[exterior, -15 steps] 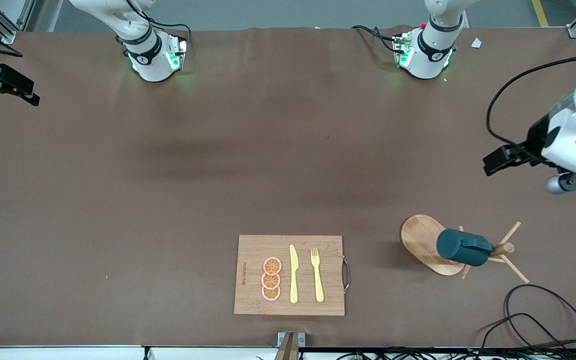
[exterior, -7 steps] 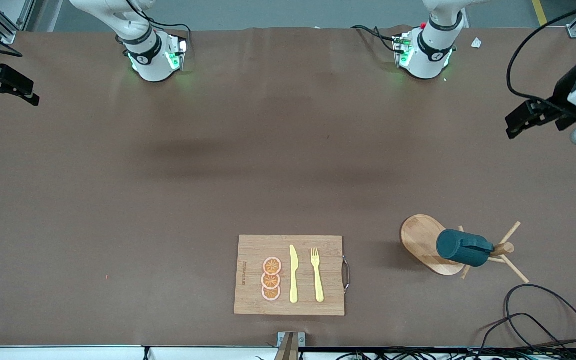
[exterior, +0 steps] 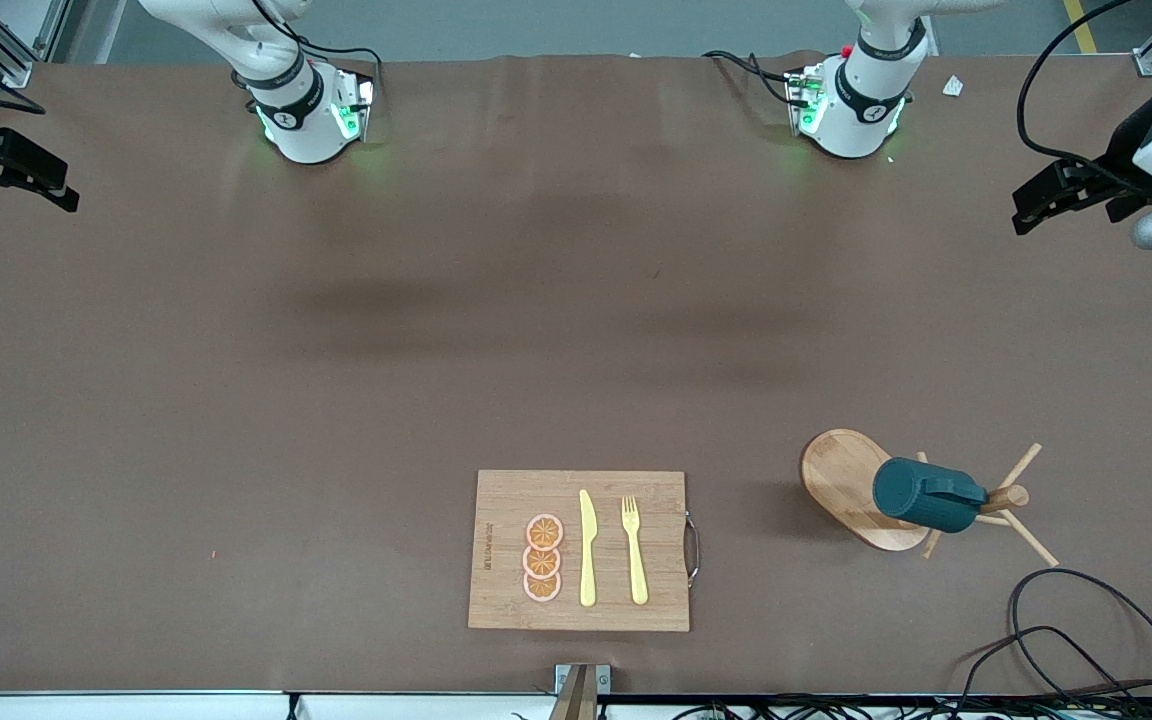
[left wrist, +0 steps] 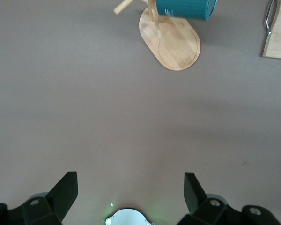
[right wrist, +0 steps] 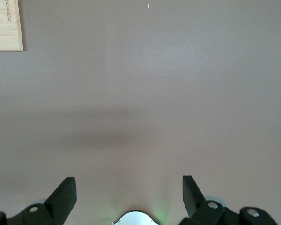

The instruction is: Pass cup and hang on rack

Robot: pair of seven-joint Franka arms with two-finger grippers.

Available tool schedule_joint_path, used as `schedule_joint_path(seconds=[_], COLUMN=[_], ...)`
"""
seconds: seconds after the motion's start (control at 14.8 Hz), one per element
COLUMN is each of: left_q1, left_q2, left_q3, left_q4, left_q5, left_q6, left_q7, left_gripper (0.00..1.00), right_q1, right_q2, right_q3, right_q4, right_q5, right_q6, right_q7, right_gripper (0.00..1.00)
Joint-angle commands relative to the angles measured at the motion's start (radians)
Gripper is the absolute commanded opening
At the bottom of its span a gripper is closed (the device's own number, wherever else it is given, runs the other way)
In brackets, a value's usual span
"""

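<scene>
The dark teal cup (exterior: 924,495) hangs on a peg of the light wooden rack (exterior: 856,488), near the left arm's end of the table. The cup (left wrist: 187,8) and the rack's oval base (left wrist: 171,42) also show in the left wrist view. My left gripper (exterior: 1036,205) is open and empty, raised over the table's edge at the left arm's end, well apart from the rack; it shows in the left wrist view (left wrist: 130,192) too. My right gripper (exterior: 21,175) is open and empty, waiting over the right arm's end of the table, and shows in its wrist view (right wrist: 129,193).
A rectangular wooden cutting board (exterior: 506,500) with orange slices (exterior: 543,558), a yellow knife (exterior: 587,548) and a yellow fork (exterior: 634,550) lies near the front edge. Black cables (exterior: 1066,640) lie near the rack. The board's corner (right wrist: 5,26) shows in the right wrist view.
My left gripper has risen and drawn away from the rack toward the table's edge at the left arm's end. The cup stays hung on the rack. The right arm has not moved.
</scene>
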Motion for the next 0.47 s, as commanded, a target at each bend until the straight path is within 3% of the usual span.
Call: schedule_joint_path(seconds=[0.0, 0.41], left_q1=[-0.018, -0.016], left_q2=[-0.07, -0.065], left_q3=[0.001, -0.033], left_q4=[-0.085, -0.071], left_q5=[-0.016, -0.024], left_q6=[0.038, 0.07], left_q7=[0.015, 0.028], left_gripper=[1.0, 1.0], right_q1=[-0.004, -0.004], right_q2=[-0.018, -0.018], right_q3=[0.001, 0.001], right_q4=[-0.012, -0.013], right_q5=[0.011, 0.011], right_q6=[-0.001, 0.002], right_q7=[-0.003, -0.003], right_gripper=[1.0, 1.0])
